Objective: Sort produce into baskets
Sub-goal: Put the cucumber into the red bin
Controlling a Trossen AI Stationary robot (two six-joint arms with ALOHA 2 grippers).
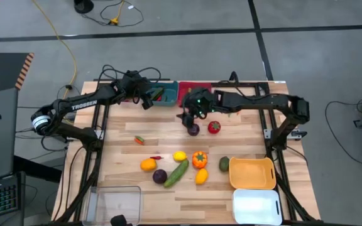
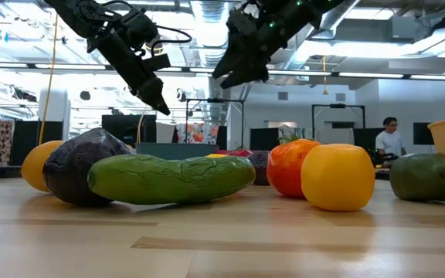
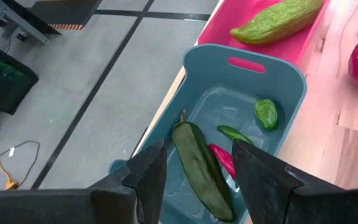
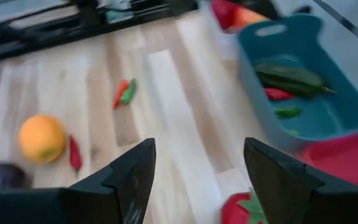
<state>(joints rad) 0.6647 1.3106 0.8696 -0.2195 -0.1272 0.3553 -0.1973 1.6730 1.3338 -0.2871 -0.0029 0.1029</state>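
My left gripper (image 3: pixel 194 171) hangs over the teal basket (image 1: pixel 165 95) with its fingers apart and empty, I judge because the dark green vegetable (image 3: pixel 201 168) below it now lies in that basket, beside a small red chili (image 3: pixel 224 158). My right gripper (image 1: pixel 190 119) hangs just past the basket's near edge, spread and empty, above a purple piece (image 1: pixel 193 129) and a red tomato (image 1: pixel 213 127). More produce lies farther from the basket, toward the yellow basket (image 1: pixel 252 174).
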